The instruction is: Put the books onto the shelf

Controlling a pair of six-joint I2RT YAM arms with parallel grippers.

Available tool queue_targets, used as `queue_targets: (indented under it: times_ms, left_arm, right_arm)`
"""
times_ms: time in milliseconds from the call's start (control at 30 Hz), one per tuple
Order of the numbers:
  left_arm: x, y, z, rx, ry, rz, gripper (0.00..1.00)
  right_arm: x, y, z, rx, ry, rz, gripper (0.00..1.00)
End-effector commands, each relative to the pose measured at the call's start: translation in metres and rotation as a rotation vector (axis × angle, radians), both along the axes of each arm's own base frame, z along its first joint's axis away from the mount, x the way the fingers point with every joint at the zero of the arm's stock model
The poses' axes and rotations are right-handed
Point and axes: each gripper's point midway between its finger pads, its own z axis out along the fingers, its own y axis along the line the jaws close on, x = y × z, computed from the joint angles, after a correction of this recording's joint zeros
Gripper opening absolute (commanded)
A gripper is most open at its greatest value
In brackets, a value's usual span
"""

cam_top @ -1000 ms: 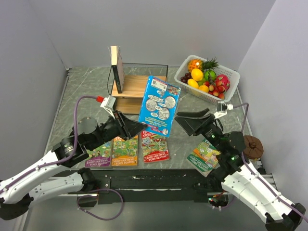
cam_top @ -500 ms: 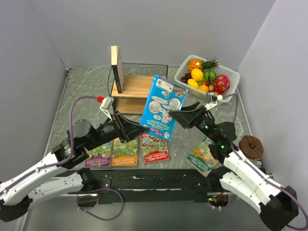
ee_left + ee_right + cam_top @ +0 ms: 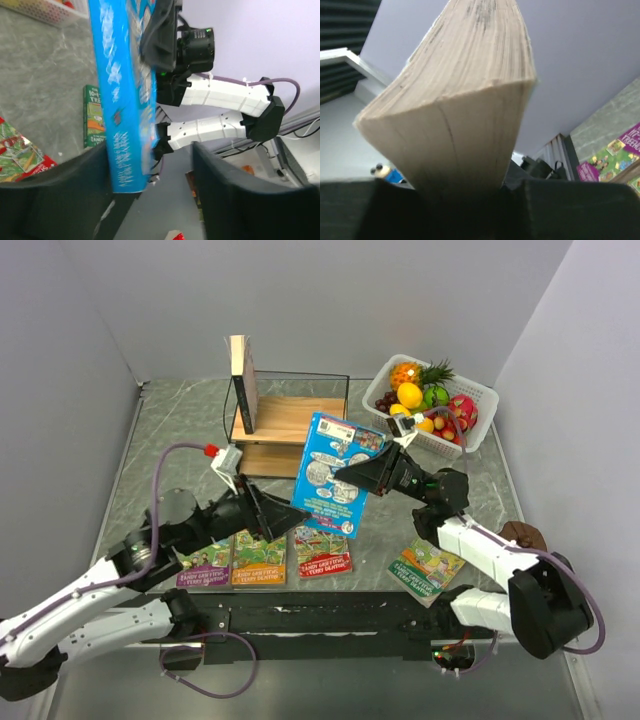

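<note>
Right tool (image 3: 342, 476) is clamping the blue book (image 3: 322, 455) (left tool (image 3: 292, 508) gaping apart), so it's needing an upright carry to the shelf (image 3: 285, 420).

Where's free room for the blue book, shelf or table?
Top board of the shelf is bare right of the upright book. The table is bare left of the shelf. The blue book blocks mid-table. Crowded: four flat books along the near edge, fruit basket in the far right corner.
</note>
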Motion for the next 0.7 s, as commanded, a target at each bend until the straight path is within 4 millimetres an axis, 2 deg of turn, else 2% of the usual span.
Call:
queue_targets:
  times_ms: [0,33,100,133,167,200,233,267,400,500,667]
  left_arm:
    - [-0.004,0.042,0.073,-0.064,-0.183,0.115,0.78]
    - [-0.001,0.055,0.087,-0.068,-0.202,0.170,0.80]
    - [0.004,0.068,0.089,-0.021,-0.234,0.224,0.84]
    - [0.002,0.075,0.100,-0.020,-0.268,0.239,0.86]
    - [0.003,0.075,0.101,-0.005,-0.280,0.242,0.87]
    - [0.003,0.077,0.102,0.013,-0.290,0.243,0.89]
    - [0.002,0.074,0.102,0.028,-0.305,0.229,0.89]
    - [0.004,0.066,0.097,0.067,-0.334,0.205,0.89]
    - [-0.008,0.038,0.093,0.108,-0.376,0.045,0.89]
    - [-0.014,0.026,0.092,0.098,-0.400,-0.019,0.90]
    - [-0.009,0.013,0.081,0.131,-0.394,-0.066,0.90]
  right_arm:
    - [-0.048,-0.014,0.041,0.015,-0.350,0.071,0.10]
    - [-0.044,-0.010,0.033,-0.040,-0.335,0.069,0.00]
    - [-0.048,-0.010,0.039,-0.094,-0.367,0.067,0.00]
    - [-0.044,-0.007,0.026,-0.170,-0.356,0.076,0.00]
    - [-0.049,-0.009,0.035,-0.184,-0.393,0.070,0.00]
    - [-0.049,-0.008,0.033,-0.217,-0.398,0.070,0.00]
    - [-0.047,-0.008,0.030,-0.257,-0.438,0.062,0.00]
    - [-0.048,-0.007,0.029,-0.286,-0.406,0.082,0.00]
    - [-0.056,-0.003,0.027,-0.300,-0.417,0.164,0.00]
    - [-0.061,-0.003,0.029,-0.301,-0.426,0.200,0.00]
    - [-0.072,0.002,0.030,-0.315,-0.453,0.248,0.00]
